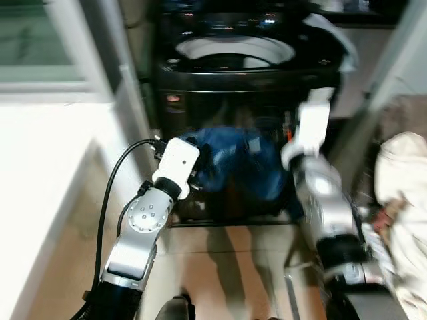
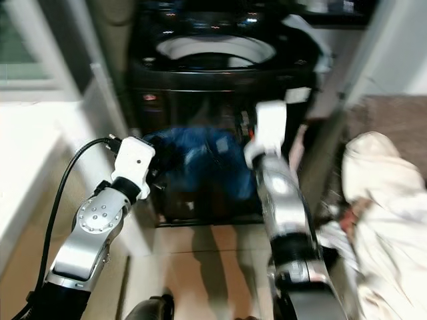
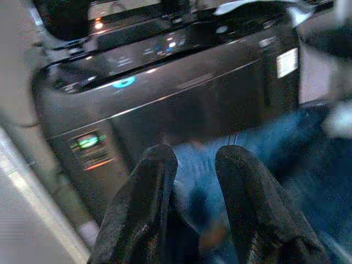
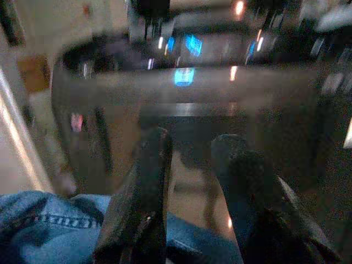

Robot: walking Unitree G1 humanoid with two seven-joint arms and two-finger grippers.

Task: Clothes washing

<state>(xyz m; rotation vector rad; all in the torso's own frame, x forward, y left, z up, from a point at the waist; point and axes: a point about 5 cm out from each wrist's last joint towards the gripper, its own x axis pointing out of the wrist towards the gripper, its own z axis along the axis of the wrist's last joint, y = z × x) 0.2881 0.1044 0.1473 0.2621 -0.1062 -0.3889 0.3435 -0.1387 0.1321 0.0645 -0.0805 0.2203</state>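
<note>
The fingers (image 3: 157,203) of the left gripper (image 3: 195,192) are seen parted by a narrow gap in the left wrist view, with blue denim fabric visible between and beyond them; whether that fabric is pinched cannot be told from the blurred picture. The fingers (image 4: 151,187) of the right gripper (image 4: 195,181) are likewise held apart, and nothing is seen grasped between their tips; the denim lies below and beside them.

A blue denim garment (image 1: 233,163) is located between the two arms, bunched in front of the dark front panel of the washing machine (image 1: 240,93). It is positioned below the machine's top edge and above the floor. The left gripper is placed at the garment's left edge, the right gripper at its right edge.

The washing machine is a dark top-loading unit. Its round tub opening (image 1: 233,50) is seen uncovered at the top, with a pale rim. Small lit indicators are visible along the control strip at the rear edge of the top.

A pale cloth bundle (image 2: 387,200) is located to the right of the right arm, well apart from the garment. A black cable (image 1: 110,193) is routed along the left arm.
</note>
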